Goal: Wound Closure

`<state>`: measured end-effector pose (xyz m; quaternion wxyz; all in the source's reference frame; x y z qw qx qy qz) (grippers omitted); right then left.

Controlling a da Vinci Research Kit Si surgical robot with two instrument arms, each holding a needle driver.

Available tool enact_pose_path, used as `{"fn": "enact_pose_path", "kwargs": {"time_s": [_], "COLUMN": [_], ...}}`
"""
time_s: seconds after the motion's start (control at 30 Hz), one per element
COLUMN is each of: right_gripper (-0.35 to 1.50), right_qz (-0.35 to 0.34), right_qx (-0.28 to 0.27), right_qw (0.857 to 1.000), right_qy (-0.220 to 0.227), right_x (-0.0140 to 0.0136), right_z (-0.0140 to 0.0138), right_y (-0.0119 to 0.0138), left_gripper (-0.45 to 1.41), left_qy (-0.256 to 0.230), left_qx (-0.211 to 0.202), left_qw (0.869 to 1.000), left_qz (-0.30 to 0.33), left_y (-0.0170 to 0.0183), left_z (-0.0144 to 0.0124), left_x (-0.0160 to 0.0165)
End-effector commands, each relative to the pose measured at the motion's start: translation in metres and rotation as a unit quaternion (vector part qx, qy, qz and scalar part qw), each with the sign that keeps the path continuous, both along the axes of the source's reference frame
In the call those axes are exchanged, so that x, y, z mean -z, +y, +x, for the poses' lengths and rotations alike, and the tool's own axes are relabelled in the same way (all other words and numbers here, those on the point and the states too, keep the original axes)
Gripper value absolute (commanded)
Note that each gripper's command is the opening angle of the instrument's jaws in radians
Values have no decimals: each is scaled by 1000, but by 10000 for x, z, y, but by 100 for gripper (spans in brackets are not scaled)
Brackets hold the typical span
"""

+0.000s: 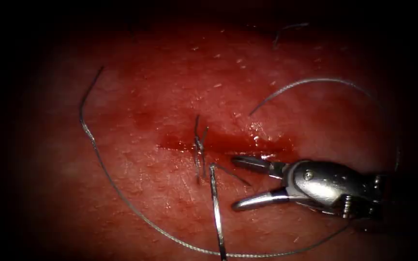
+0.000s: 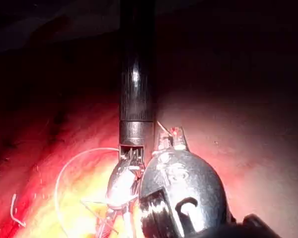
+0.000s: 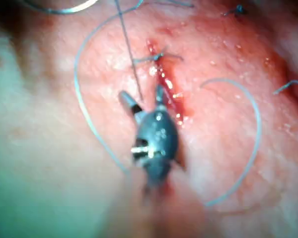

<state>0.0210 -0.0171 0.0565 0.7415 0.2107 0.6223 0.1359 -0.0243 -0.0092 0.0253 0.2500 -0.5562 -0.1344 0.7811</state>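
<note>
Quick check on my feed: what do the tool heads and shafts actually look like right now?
The right claw has two slim, rounded silver fingers on a bulbous polished steel wrist with a small round screw. In the left wrist view, the right tool has a glossy black shaft, a steel collar and a shiny metal wrist.

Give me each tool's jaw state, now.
Left tool: cannot be told.
Right tool: open, holding nothing, just right of the knotted thread.

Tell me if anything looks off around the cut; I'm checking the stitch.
Red fluid pools in the cut right of the knot, where the edges seem unclosed. Thread sprawls in loose loops over the tissue. The right hand is open beside the cut, holding nothing.
</note>
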Motion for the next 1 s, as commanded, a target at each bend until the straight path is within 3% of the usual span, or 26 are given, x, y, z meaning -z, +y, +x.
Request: {"fn": "enact_pose_path", "kwargs": {"time_s": [0.03, 0.07, 0.33, 0.57, 0.63, 0.67, 0.77, 0.83, 1.0], "right_gripper": [39, -35, -35, -35, -35, -35, -35, -35, -35], "right_qz": [5, 12, 34, 45, 49, 56, 62, 81, 81], "right_qx": [1, 1, -37, -34, -33, -33, -32, -35, -40], "right_qw": [1000, 1000, 998, 998, 997, 997, 997, 995, 996], "right_qy": [0, 0, -41, -41, -41, -40, -39, -36, -25], "right_x": [-1, 4, 27, 50, 65, 86, 105, 152, 209], "right_z": [2, 0, -2, -10, -12, -13, -13, -10, -3], "right_y": [-6, -8, -4, -17, -20, -22, -23, -23, -26], "left_gripper": [-45, -45, -45, -45, -45, -45, -45, -45, -45], "left_qy": [0, 15, 38, 26, 29, 37, 48, 67, 82], "left_qx": [0, 5, 19, 40, 44, 47, 52, 61, 72], "left_qw": [1000, 1000, 998, 996, 995, 994, 993, 990, 988], "left_qz": [2, -17, -55, -77, -85, -92, -98, -104, -111], "left_y": [0, 2, -1, 11, 17, 20, 23, 28, 34], "left_z": [-6, -2, 10, 27, 33, 38, 43, 52, 68], "left_x": [-5, -1, 13, 25, 25, 21, 14, -3, -27]}}
